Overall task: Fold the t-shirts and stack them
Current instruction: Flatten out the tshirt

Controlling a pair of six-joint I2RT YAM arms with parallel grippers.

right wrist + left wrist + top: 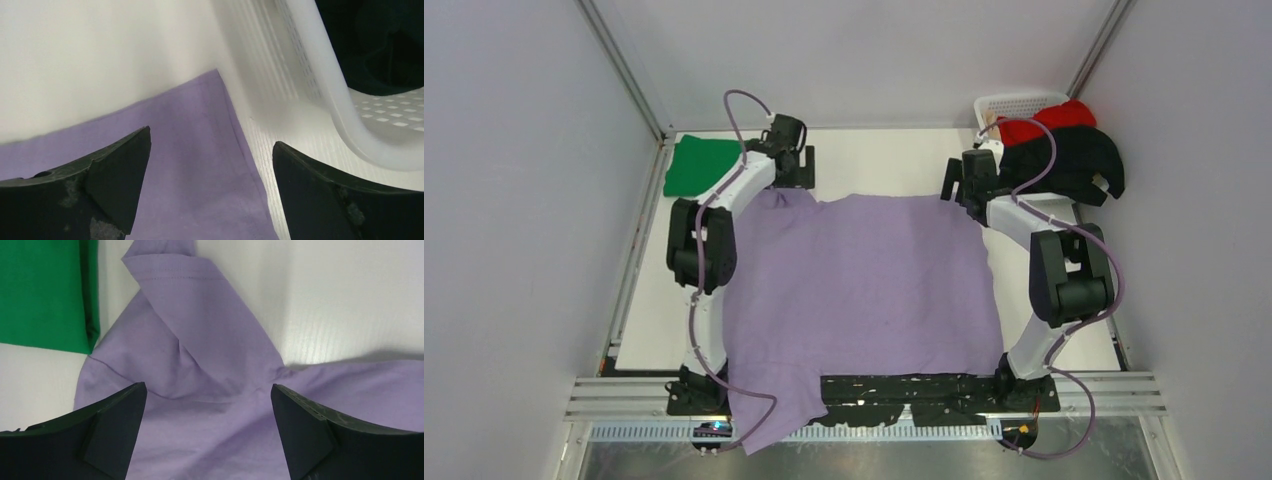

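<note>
On table [884, 165], one lavender t-shirt [864, 285], one green t-shirt [696, 165], one white basket [1019, 103]

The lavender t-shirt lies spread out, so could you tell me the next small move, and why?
Probably lower the left claw onto the twisted sleeve of the lavender t-shirt and tug it flat: the body lies spread, but that sleeve is folded over below the open claw.

Robotics lab cell, plain grey panel walls [514, 200], aluminium frame posts [624, 70], white table [884, 160], bolted arm bases [696, 395]
</note>
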